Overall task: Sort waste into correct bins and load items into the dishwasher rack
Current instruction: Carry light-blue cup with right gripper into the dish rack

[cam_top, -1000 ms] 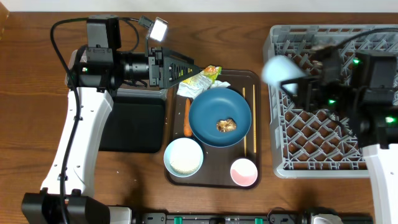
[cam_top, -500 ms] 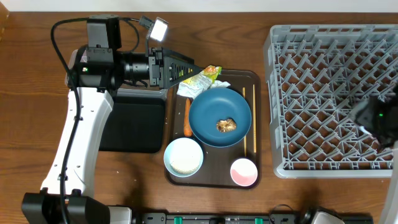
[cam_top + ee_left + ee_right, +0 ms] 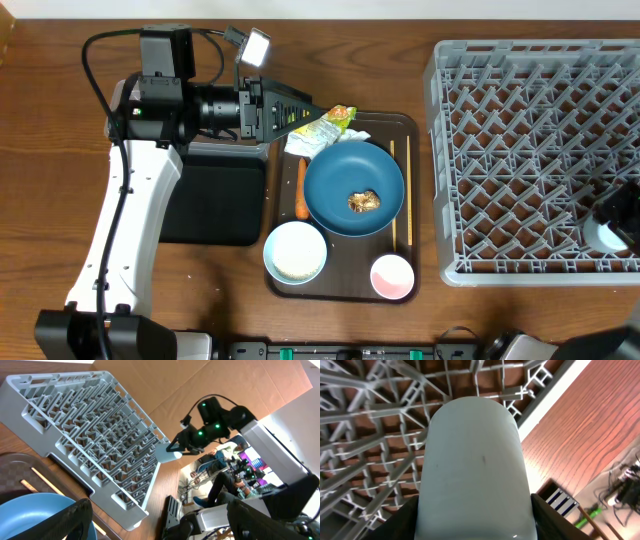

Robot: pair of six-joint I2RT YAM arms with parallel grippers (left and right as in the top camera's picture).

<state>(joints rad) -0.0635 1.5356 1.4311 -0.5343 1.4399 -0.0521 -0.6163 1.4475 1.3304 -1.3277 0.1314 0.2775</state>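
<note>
My right gripper (image 3: 615, 218) is shut on the small light-blue cup (image 3: 598, 238) over the near right corner of the grey dishwasher rack (image 3: 520, 120). The cup fills the right wrist view (image 3: 472, 460) between the fingers (image 3: 475, 532), with the rack's lattice (image 3: 380, 435) behind it. My left gripper (image 3: 312, 115) is open and empty, high above the green-yellow wrapper (image 3: 332, 122) and the white napkin (image 3: 300, 144). The dark-blue plate (image 3: 340, 170) carries the brown lump (image 3: 363, 201). The carrot (image 3: 301, 192), white bowl (image 3: 295, 252), pink cup (image 3: 392, 277) and chopsticks (image 3: 408, 190) lie on the tray.
The dark-brown tray (image 3: 412, 125) sits at centre. The black bin (image 3: 212, 200) lies left of it, partly under my left arm. In the left wrist view the open fingers (image 3: 160, 527) frame the rack (image 3: 90, 425), the plate's edge (image 3: 30, 515) and the right arm with the cup (image 3: 167, 453).
My right arm has carried the light-blue cup from over the rack's far left part to its near right corner. The left arm has not moved.
</note>
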